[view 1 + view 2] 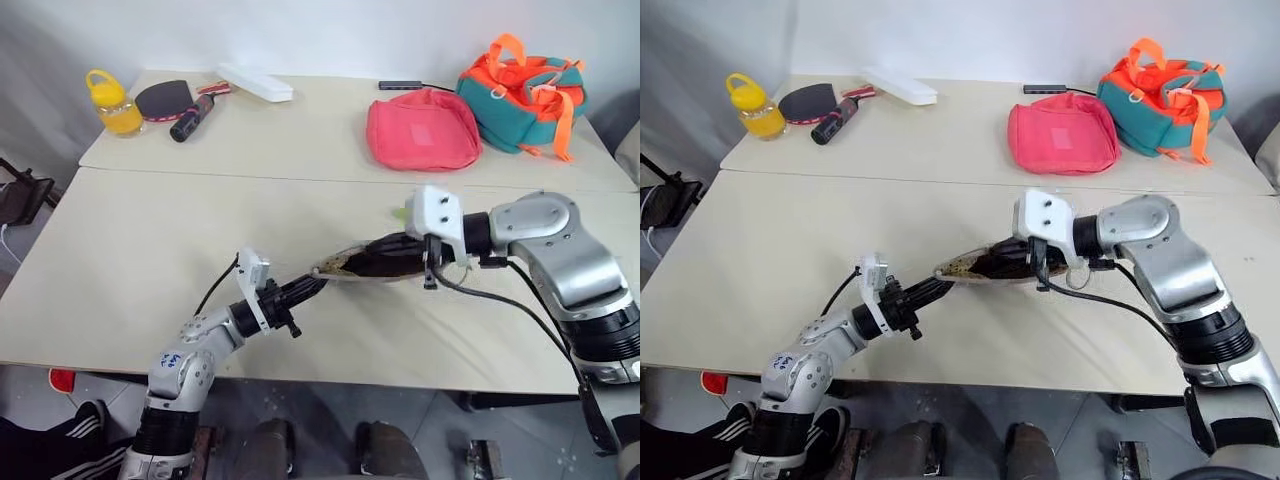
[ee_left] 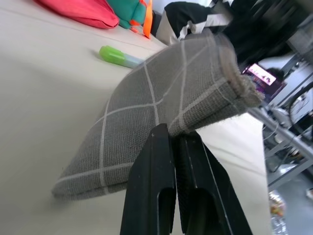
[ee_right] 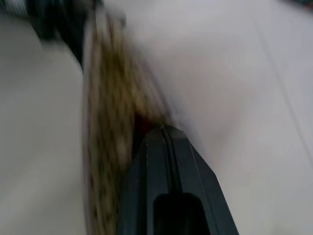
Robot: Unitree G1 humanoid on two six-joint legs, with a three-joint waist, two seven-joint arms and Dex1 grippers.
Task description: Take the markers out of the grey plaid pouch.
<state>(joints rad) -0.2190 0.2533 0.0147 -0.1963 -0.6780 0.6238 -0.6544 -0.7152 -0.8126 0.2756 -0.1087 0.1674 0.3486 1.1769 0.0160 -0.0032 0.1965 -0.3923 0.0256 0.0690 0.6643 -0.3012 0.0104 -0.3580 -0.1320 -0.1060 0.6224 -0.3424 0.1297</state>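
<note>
The grey plaid pouch (image 1: 345, 267) hangs just above the table's middle, mouth open, brownish dotted lining showing. My left gripper (image 1: 316, 281) is shut on its left end; the left wrist view shows the black fingers (image 2: 156, 161) pinching the grid-lined fabric (image 2: 161, 93). My right gripper (image 1: 385, 260) reaches into the mouth from the right with its fingers (image 3: 164, 147) shut. A red spot (image 3: 139, 122) sits by its tip inside the lining; I cannot tell whether it is held. A light green marker (image 2: 117, 56) lies on the table behind the pouch, by the right wrist (image 1: 401, 213).
On the far table lie a pink pouch (image 1: 422, 130), an orange and teal backpack (image 1: 520, 90), a yellow bottle (image 1: 115, 103), a black and red paddle (image 1: 168, 100) and a white case (image 1: 255, 82). A seam (image 1: 200, 172) joins the two tables.
</note>
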